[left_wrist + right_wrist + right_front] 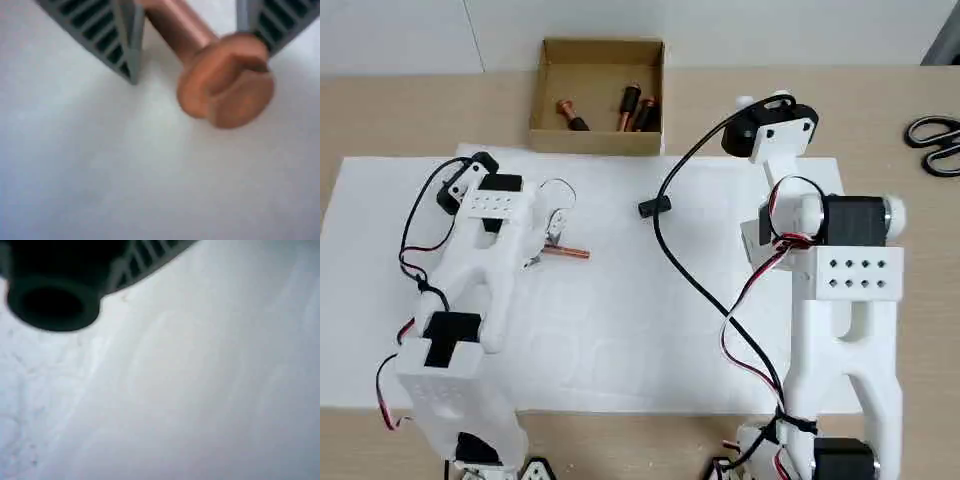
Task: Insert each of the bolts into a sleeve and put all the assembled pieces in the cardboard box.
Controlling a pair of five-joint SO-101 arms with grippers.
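Bolt (225, 85) lies inside left claw (200, 60); head protruding.

Light wood-grain tabletop (410, 110) runs the full width of the high view. A large white rectangular sheet (620, 330) lies flat on it and covers the middle. Bare wood shows along the far side and at both ends. The sheet surface is matte and faintly mottled. Behind the far edge stands a plain white wall panel (400, 30) with one thin slanted seam. Black-handled scissors (935, 142) lie on bare wood at the right edge, off the sheet. Lighting is even and diffuse; shadows are soft.
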